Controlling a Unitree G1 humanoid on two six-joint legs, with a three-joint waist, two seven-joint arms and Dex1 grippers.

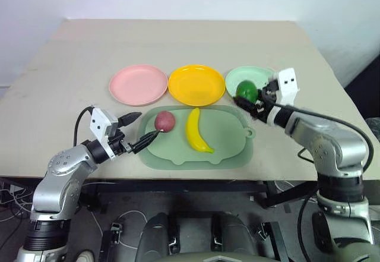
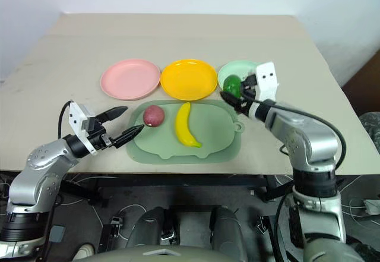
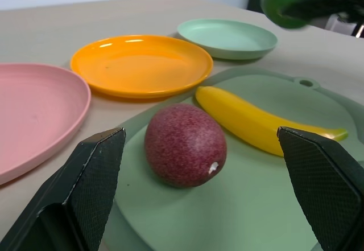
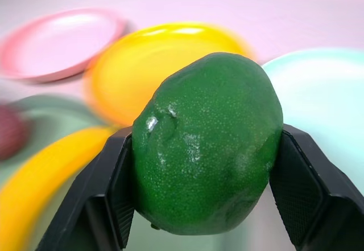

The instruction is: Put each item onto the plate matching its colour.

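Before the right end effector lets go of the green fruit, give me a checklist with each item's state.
1. Green fruit clamped between both fingers of the right end effector: ok.
2. Fruit over the mint green plate: not ok, still short of its near edge.
3. Plate bare: ok.
4. Fruit low enough for release: cannot tell.
5. Left end effector open and away from that plate, at the red-purple fruit: ok.
6. Banana and red-purple fruit on the tray, not yet sorted: not ok.
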